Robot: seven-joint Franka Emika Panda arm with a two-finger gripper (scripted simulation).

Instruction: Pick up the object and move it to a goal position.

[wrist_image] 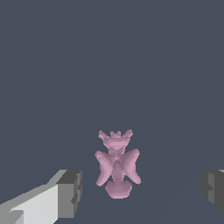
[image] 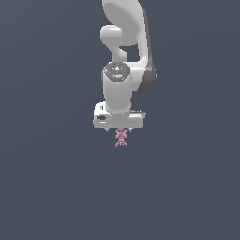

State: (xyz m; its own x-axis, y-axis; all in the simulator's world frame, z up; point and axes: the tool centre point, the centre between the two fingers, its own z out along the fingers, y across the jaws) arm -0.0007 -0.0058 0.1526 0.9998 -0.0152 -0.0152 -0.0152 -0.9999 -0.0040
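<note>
The object (image: 121, 138) is a tiny pink knobbly figure with small side protrusions. In the exterior view it sits just below my white gripper (image: 120, 131), which hangs straight down over it. In the wrist view the object (wrist_image: 117, 164) lies between the two fingers, nearer the left finger (wrist_image: 70, 192) than the right finger (wrist_image: 213, 190). My gripper (wrist_image: 142, 191) is open, with wide gaps on both sides of the object, and touches nothing. The fingertips are level with the object's upper part.
A plain dark grey-blue surface (image: 56, 187) fills both views. The white arm (image: 126, 42) rises above the gripper to the top of the exterior view. No other objects show.
</note>
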